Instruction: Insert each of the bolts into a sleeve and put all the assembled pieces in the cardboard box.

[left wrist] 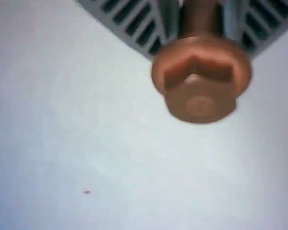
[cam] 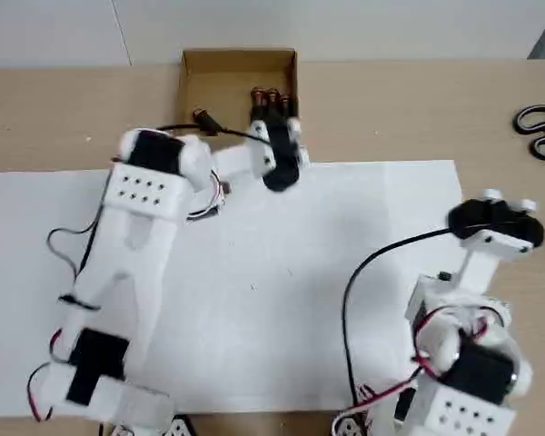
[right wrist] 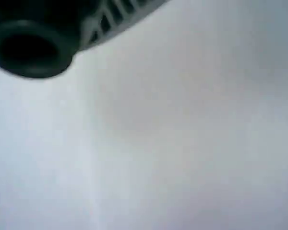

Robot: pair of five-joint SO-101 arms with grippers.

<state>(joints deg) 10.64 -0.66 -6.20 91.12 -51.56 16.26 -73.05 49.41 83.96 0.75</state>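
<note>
The light wooden table [cam: 54, 109] carries a white rectangular paper sheet [cam: 282, 291] that covers most of the work area.

The white left arm [cam: 136, 236] runs from 8 o'clock on the sheet up toward 12 o'clock. The white right arm [cam: 463, 363] stands at 4 o'clock, folded close to its base.

An open brown cardboard box [cam: 193, 64] sits at 12 o'clock, just beyond the sheet's far edge. Several copper-coloured pieces [cam: 268, 96] lie inside it at the 3 o'clock side, and one more [cam: 203, 117] lies at its 7 o'clock corner. Black-handled scissors [cam: 540, 127] lie on the bare table at 2 o'clock, well apart from both arms.

The left gripper [cam: 277, 145] is at the box's 5 o'clock corner, over the sheet's far edge. Its grey ribbed fingers [left wrist: 129, 24] are pinched on the shank of a copper-coloured metal bolt [left wrist: 201, 81] with a flanged hex head. The head points down at the white sheet.

The right gripper [cam: 490, 227] is at 3 o'clock near the sheet's edge. It is clamped on a black tubular sleeve [right wrist: 31, 48], whose open end protrudes beside a ribbed finger [right wrist: 115, 17] above the sheet.
</note>
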